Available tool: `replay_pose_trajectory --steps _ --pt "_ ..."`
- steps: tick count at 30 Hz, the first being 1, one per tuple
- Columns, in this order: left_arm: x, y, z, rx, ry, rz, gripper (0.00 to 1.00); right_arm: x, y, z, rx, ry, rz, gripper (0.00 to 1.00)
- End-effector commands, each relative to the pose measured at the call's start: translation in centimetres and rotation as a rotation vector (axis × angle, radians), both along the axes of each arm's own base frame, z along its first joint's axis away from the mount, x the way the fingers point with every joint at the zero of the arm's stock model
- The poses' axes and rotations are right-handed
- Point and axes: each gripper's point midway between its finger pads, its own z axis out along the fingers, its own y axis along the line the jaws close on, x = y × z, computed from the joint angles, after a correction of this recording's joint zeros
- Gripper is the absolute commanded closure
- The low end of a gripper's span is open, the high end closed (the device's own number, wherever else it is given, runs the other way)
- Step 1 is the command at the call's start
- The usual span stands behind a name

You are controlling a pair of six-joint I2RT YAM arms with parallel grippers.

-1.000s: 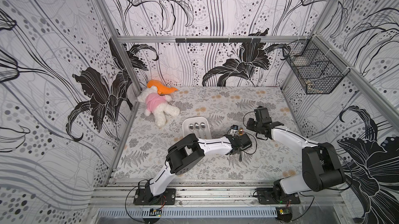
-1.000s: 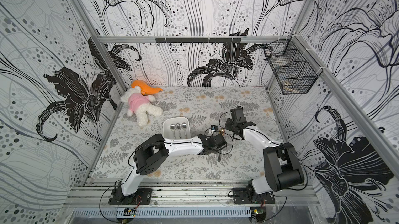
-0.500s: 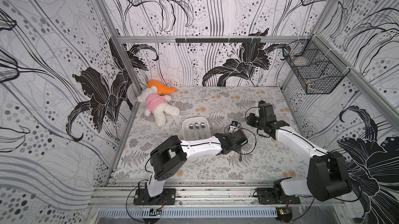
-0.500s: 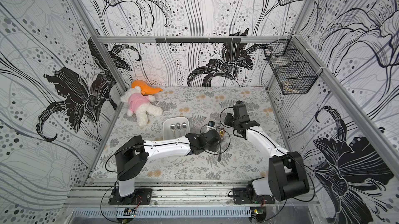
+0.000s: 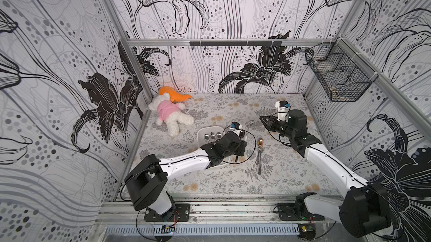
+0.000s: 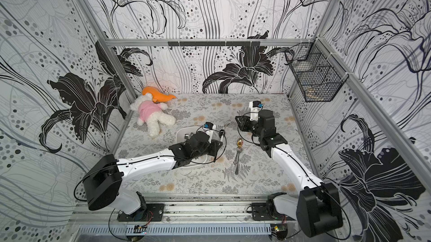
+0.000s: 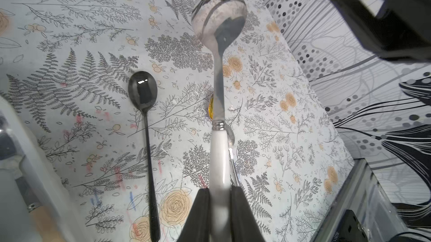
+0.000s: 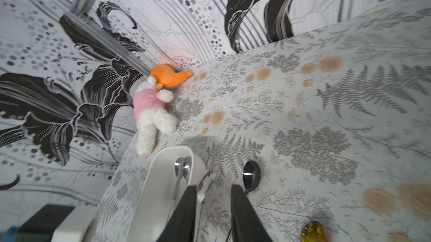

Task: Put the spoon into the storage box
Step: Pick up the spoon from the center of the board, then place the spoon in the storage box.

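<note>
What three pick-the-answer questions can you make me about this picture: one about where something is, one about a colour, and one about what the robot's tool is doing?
1. Where is the gold-bowled spoon?
A. in the storage box
B. lying on the table
C. in the wire basket

2. What colour is the plush toy wearing?
A. pink
B. green
C. blue

3. What is the left tool doing?
A. hanging open with nothing in it
B. shut on the white-handled spoon
C. shut on the plush toy

Answers:
1 is B, because both top views show it flat on the flowery mat between the two arms.
2 is A, because its top is pink.
3 is B, because the left wrist view shows both fingers pressed against the white handle.
</note>
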Motion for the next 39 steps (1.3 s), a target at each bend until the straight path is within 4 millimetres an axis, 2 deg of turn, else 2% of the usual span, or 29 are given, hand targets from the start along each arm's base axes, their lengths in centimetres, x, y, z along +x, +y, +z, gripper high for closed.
replay_pose_trajectory --steps 1,7,14,21,28,33,39 --pt "-0.1 -0.4 5.0 -0.180 -0.118 -0.101 1.00 -2.0 2.8 2.1 0.113 -0.098 0.209 0.69" --pt "0.0 2.7 6.6 -0.300 -0.157 -0.142 1.00 -4.6 5.3 2.7 0.175 -0.170 0.367 0.66" --pt "-1.1 3.5 7.4 -0.349 -0.192 -0.217 1.00 -7.3 9.9 3.0 0.172 -0.209 0.550 0.65" --pt "-2.1 4.1 8.4 -0.386 -0.217 -0.247 1.00 -7.8 11.9 2.3 0.170 -0.193 0.602 0.65" --pt "-2.5 4.4 8.6 -0.400 -0.226 -0.258 1.00 -8.9 13.0 2.9 0.211 -0.199 0.680 0.68" --pt "-2.7 4.2 8.7 -0.414 -0.228 -0.288 1.00 -9.5 13.0 3.3 0.217 -0.210 0.696 0.77" --pt "-2.8 4.0 8.8 -0.427 -0.225 -0.303 1.00 -9.7 13.3 3.5 0.251 -0.179 0.714 0.96"
